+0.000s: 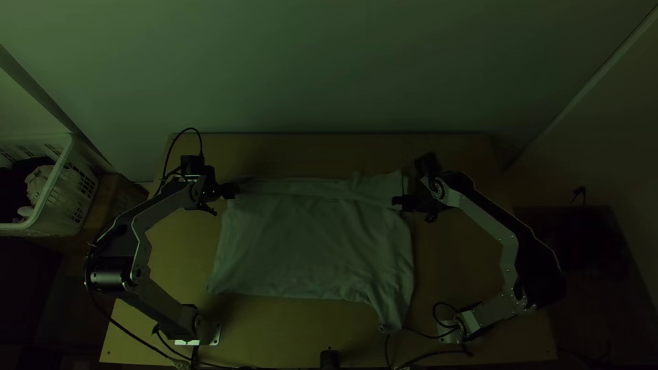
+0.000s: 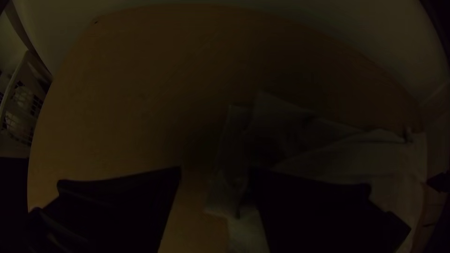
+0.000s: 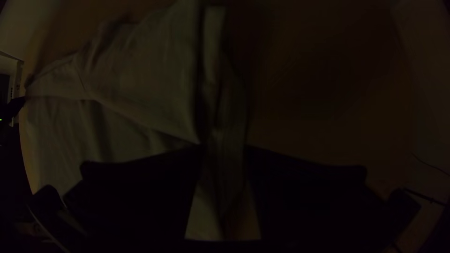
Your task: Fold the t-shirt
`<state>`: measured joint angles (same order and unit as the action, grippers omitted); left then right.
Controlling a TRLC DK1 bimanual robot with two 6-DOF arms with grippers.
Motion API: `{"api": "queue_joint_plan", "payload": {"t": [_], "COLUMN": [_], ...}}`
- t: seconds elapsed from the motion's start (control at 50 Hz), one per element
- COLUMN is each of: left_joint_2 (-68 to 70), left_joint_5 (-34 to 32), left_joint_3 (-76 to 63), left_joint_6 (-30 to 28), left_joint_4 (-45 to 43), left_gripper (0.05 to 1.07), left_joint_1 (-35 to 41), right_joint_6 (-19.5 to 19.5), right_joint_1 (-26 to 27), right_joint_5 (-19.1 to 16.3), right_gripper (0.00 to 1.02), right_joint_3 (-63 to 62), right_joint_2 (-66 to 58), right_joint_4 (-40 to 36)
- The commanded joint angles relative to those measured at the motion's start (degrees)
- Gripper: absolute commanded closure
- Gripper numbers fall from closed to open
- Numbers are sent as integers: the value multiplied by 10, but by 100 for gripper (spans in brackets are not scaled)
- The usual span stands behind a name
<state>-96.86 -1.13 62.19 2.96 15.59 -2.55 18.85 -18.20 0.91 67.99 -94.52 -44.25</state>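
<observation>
The pale t-shirt (image 1: pixel 315 247) lies spread on the table, with a strip folded over along its far edge and a sleeve pointing to the near edge at right. My left gripper (image 1: pixel 233 190) is at its far left corner; in the left wrist view the left gripper (image 2: pixel 215 171) stands open, one finger over the shirt (image 2: pixel 347 164). At the far right side is my right gripper (image 1: pixel 399 201). The right wrist view has the right gripper (image 3: pixel 222 150) open, with a strip of the shirt (image 3: pixel 140 84) between its fingers.
A white basket (image 1: pixel 58 185) holding cloth stands left of the table. Bare table top (image 1: pixel 459 253) lies right of the shirt and along the far edge. Cables run by the right arm's base, and a small black object (image 1: pixel 330 359) sits at the near edge.
</observation>
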Motion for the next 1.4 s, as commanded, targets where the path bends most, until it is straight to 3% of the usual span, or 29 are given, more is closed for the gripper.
{"api": "queue_joint_plan", "payload": {"t": [0.0,0.22,0.54,0.72,0.8,1.1,1.38], "left_joint_2": [49,131,223,274,308,340,391], "left_joint_5": [-20,-66,-81,-80,-81,-53,-22], "left_joint_3": [6,6,-12,-49,-70,-95,-161], "left_joint_6": [3,-23,-104,-153,-180,-202,-234], "left_joint_4": [8,64,238,325,363,544,587], "left_gripper": [11,11,11,11,11,11,11], "left_joint_1": [-10,-21,-33,-42,-39,-26,-4], "right_joint_6": [9,9,15,126,151,155,138], "right_joint_1": [-1,-3,-46,-99,-125,-147,-149], "right_joint_5": [7,7,7,6,2,-37,-78], "right_gripper": [11,6,6,6,6,6,7], "right_joint_3": [-9,-15,-30,-76,-93,-127,-180], "right_joint_2": [51,124,219,280,298,303,327], "right_joint_4": [-25,-88,-224,-240,-240,-302,-301]}}
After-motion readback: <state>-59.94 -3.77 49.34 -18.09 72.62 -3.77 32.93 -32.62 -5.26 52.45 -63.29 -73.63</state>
